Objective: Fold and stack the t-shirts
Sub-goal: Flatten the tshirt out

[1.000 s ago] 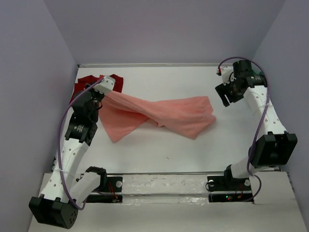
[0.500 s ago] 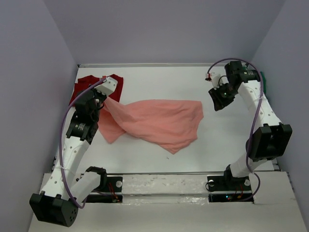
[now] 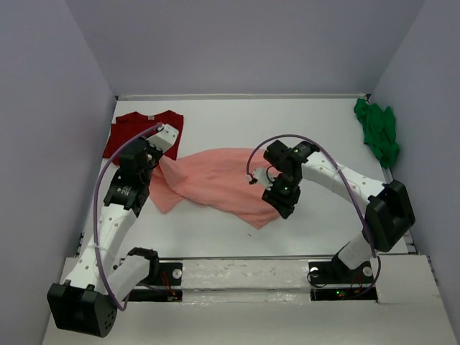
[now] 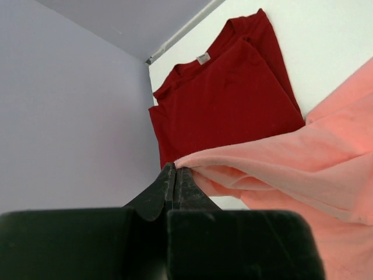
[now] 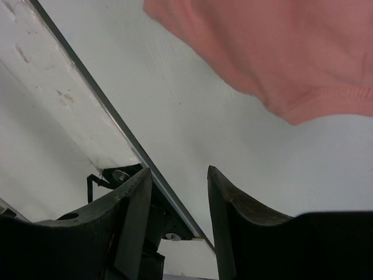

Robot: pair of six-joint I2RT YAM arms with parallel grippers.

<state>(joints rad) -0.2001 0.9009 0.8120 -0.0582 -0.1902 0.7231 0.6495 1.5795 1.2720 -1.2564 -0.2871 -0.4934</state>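
An edge of the salmon-pink t-shirt (image 3: 223, 183) (lying mid-way across the worktop (image 3: 215, 233)) is pinched in the left end effector (image 4: 175, 169). The right end effector (image 5: 179, 175) is held parted beside its near hem.

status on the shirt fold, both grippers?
Left gripper shut on edge of salmon-pink shirt. Right gripper open, empty, by that shirt's near corner. Dark red shirt far left, green shirt bunched far right. Nothing in the way.

— Top camera?
— High behind the near edge, looking down over the whole bench (image 3: 244, 122).
— Wrists?
— Left close, facing the far-left corner; right low, probably toward the near edge. Shared everywhere: salmon-pink shirt (image 3: 223, 180).
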